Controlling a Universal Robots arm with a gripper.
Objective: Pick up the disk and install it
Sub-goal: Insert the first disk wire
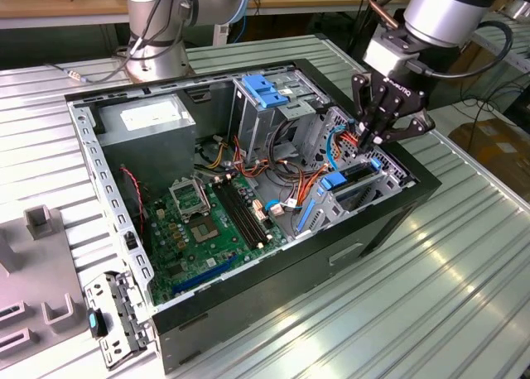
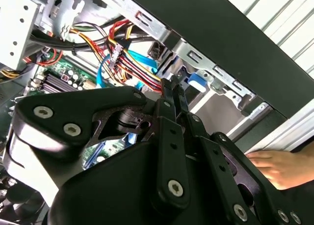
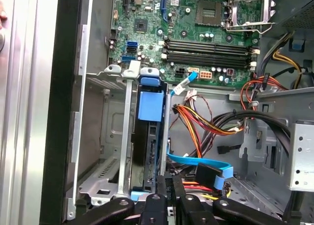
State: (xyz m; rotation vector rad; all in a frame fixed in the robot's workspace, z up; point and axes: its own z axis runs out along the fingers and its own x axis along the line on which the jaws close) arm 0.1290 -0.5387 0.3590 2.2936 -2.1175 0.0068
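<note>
- Gripper [image 1: 383, 136] hangs over the front corner of the open computer case [image 1: 348, 247], on the exterior view's right, its black linkage fingers drawn nearly together, probably with something thin between them; in the first wrist view the fingers [image 3: 172, 188] sit just above the rear edge of the disk.
- Disk [image 3: 149, 136] sits on edge in a metal bay beside the case wall, its blue plastic rail tab facing up; in the exterior view the same blue rail [image 1: 348, 179] shows in the bay directly beneath the gripper.
- Blue flat cable [image 3: 198, 162] runs from the disk's end past the gripper, next to a bundle of red, orange and yellow wires [image 3: 196, 119].
- Motherboard [image 1: 203, 226] lies on the case floor, with a grey power supply [image 1: 149, 118] at the far corner and a blue-topped drive cage [image 1: 263, 93] beside it.
- A hand [image 2: 279, 167] rests on the table just outside the case in the second wrist view.
</note>
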